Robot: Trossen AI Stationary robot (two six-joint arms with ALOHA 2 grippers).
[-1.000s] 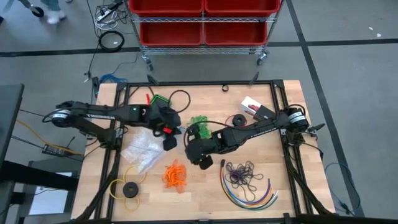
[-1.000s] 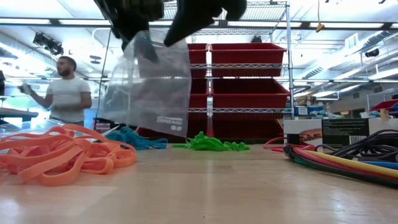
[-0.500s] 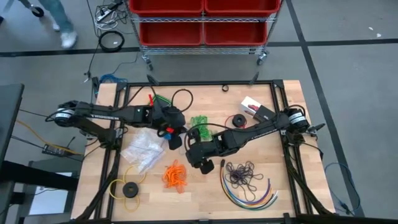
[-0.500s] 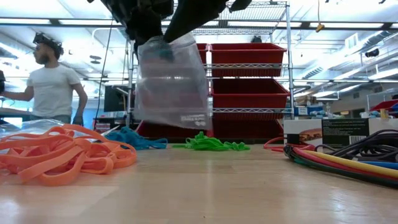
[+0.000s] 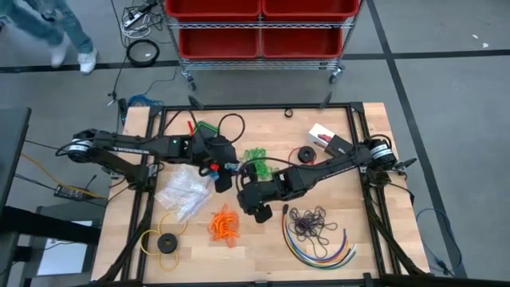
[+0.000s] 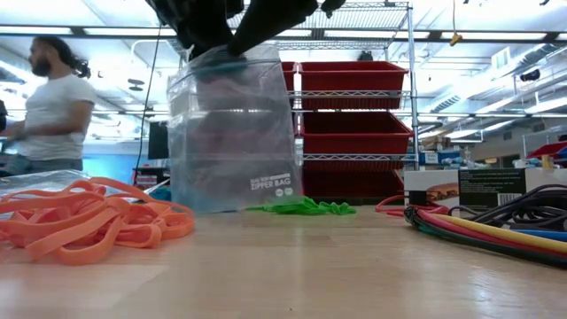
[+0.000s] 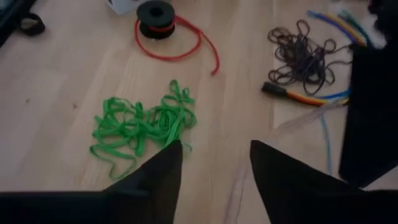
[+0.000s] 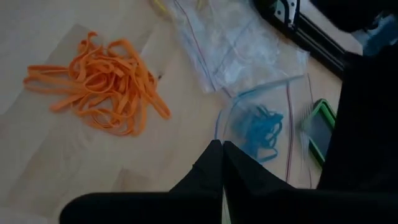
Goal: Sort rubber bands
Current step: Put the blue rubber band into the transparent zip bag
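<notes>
A clear zipper bag (image 6: 235, 133) hangs upright under my right gripper (image 8: 222, 149), which is shut on its top. A blue bunch of rubber bands (image 8: 258, 130) shows through the bag's clear walls; whether it lies in the bag or behind it, I cannot tell. My left gripper (image 7: 216, 152) stands open beside the bag with nothing between its fingers, above the green bunch (image 7: 140, 124). The orange bunch (image 5: 225, 225) and the dark purple bunch (image 5: 309, 223) lie on the table nearer the front edge. My right gripper pinches the bag's top edge (image 8: 219, 127) between its two shut fingers, which slant down from the table's right. The bag hangs below them, its mouth spread wide. Its lower end (image 6: 235, 206) is down at the tabletop; whether it rests there I cannot tell.
Spare clear bags (image 5: 183, 191) lie left of centre. A yellow ring with a black disc (image 5: 166, 241) is at the front left, multicoloured cables (image 5: 323, 251) at the front right. A red spool (image 5: 305, 154) and a white box (image 5: 323, 135) sit at the back right. A person (image 6: 53, 106) stands beyond the table.
My left gripper has opened and let go of the bag's top. The bag, first tilted and held between both grippers, has swung toward the table's middle, hangs upright from my right gripper alone, has spread wider and reaches lower. The person behind has walked across.
</notes>
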